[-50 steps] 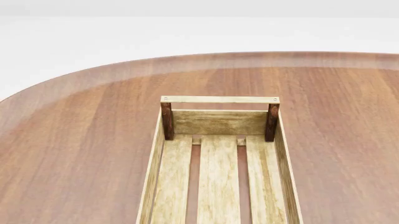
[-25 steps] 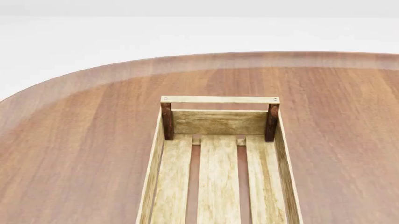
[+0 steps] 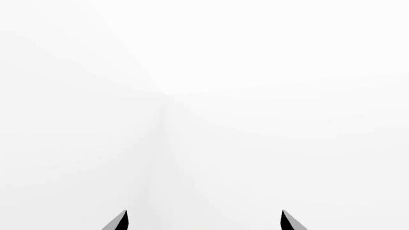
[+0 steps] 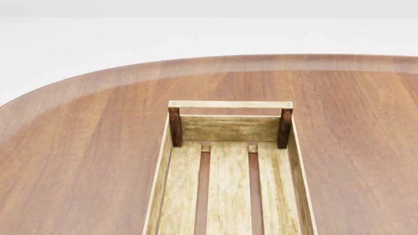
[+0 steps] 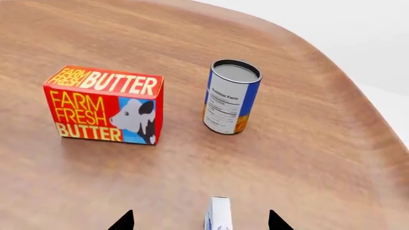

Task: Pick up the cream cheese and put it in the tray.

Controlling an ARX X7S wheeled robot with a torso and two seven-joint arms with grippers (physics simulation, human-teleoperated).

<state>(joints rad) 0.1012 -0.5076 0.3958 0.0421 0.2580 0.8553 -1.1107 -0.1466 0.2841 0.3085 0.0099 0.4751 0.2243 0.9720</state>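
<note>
Presently the small white-and-blue cream cheese box (image 5: 219, 213) stands on the brown wooden desk (image 5: 307, 158) between the spread, empty right pincer (image 5: 199, 221) tips, ungrasped; the pale slatted wooden tray (image 4: 228, 104) holds nothing; left pincer (image 3: 203, 220) gapes idle.

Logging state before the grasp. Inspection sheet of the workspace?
Surface: rounded brown wooden table.
Job's things: pale slatted wooden tray with dark posts, nothing in its visible part; small white-and-blue cream cheese box on edge, between the right jaws, contact not discernible.
Clutter: red BUTTER box and blue-and-orange can, both upright, apart.
Grippers: right gripper and left gripper open; left faces blank white.
Cables: nothing seen.
Surroundings: plain white.
</note>
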